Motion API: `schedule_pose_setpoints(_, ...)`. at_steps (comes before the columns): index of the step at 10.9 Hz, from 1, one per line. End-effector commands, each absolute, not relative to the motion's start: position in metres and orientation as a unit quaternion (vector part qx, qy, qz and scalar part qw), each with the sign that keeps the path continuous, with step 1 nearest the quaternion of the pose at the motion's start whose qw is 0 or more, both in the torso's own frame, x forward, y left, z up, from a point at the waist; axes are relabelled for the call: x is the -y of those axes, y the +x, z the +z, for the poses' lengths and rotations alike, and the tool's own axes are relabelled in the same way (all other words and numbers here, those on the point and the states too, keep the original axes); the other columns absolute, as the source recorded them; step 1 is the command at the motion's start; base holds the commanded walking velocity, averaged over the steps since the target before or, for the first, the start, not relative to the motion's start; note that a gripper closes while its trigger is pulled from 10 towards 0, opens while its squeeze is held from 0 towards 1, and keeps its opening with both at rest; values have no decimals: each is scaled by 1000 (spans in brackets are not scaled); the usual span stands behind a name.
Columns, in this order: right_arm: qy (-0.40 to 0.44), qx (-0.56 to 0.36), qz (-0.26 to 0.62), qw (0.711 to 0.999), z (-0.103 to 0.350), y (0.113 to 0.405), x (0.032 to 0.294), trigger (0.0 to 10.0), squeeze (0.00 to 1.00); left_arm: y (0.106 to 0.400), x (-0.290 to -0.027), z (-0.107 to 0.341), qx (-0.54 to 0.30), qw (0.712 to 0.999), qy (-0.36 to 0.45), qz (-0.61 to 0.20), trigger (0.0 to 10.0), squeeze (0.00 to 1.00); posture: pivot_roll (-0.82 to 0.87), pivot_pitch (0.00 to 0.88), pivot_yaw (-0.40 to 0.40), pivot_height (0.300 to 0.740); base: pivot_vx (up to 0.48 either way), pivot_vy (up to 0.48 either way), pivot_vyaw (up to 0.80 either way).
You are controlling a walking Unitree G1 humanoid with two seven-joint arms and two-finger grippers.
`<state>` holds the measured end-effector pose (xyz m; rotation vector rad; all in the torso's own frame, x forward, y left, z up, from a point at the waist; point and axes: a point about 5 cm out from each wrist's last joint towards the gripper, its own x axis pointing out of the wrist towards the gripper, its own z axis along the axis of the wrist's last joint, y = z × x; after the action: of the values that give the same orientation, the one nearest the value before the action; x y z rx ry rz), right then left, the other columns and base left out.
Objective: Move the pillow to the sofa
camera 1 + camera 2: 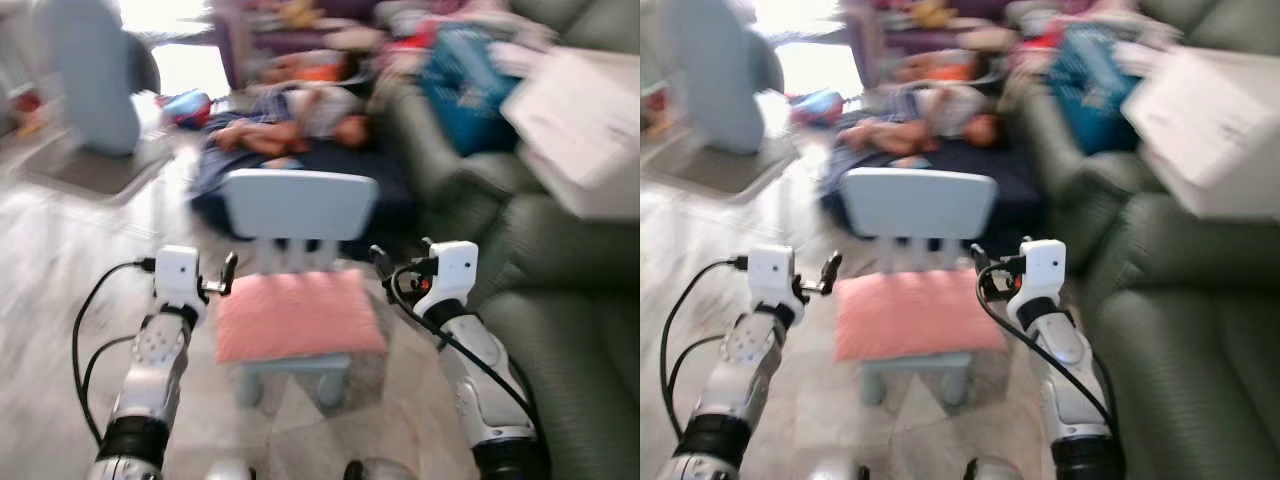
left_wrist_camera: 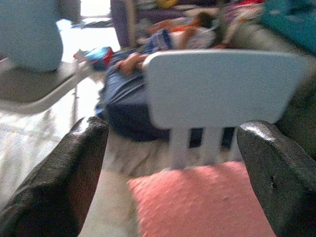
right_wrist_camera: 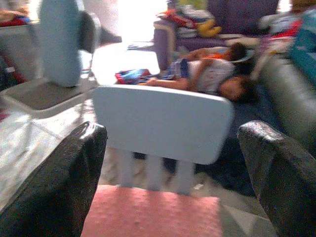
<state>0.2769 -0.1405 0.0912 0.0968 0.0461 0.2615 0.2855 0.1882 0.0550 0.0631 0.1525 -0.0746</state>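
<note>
On the seat of the small blue chair [image 1: 300,205] the pink pillow [image 1: 298,313] lay flat, long axis running side edge to side edge. Left gripper [image 1: 226,275] and right gripper [image 1: 384,268] flanked it, both spread wide, holding nothing. An uneven squeeze could tip the light chair or drop the pillow short of the sofa [image 1: 560,300]

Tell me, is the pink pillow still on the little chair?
Yes. The pink pillow lies flat on the blue chair seat, not yet gripped.

Pink pillow [image 1: 298,313]: soft cloth with a nubby, matt surface, lying on a pale blue chair [image 1: 300,205] of smooth, matt plastic-like finish. Green sofa [image 1: 560,300]: smooth leather with a slight sheen. Floor [image 1: 60,270]: glossy pale tile; gripper fingers [image 2: 74,173]: black with a slight sheen.
</note>
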Motion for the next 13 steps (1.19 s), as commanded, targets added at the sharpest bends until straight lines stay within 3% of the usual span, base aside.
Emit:
schedule_pose_setpoints(1, 49, -15, 125, 991, 96, 279, 142, 10000, 0, 286, -187, 58, -73, 996, 39, -38, 10000, 0, -66, 35, -52, 740, 0, 0, 800)
schedule_pose_setpoints(2, 48, -13, 123, 991, 97, 279, 142, 10000, 0, 286, -186, 58, -73, 995, 60, -42, 10000, 0, -68, 35, -48, 740, 0, 0, 800)
schedule_pose_setpoints(8, 39, -28, 65, 997, 86, 269, 160, 10000, 0, 280, -184, 58, -74, 994, 55, -59, 10000, 0, -70, 31, -47, 740, 0, 0, 0)
schedule_pose_setpoints(13, 32, -27, 83, 996, 84, 269, 153, 10000, 0, 281, -185, 60, -75, 994, 54, -65, 10000, 0, -62, 37, -47, 740, 310, 0, 0)
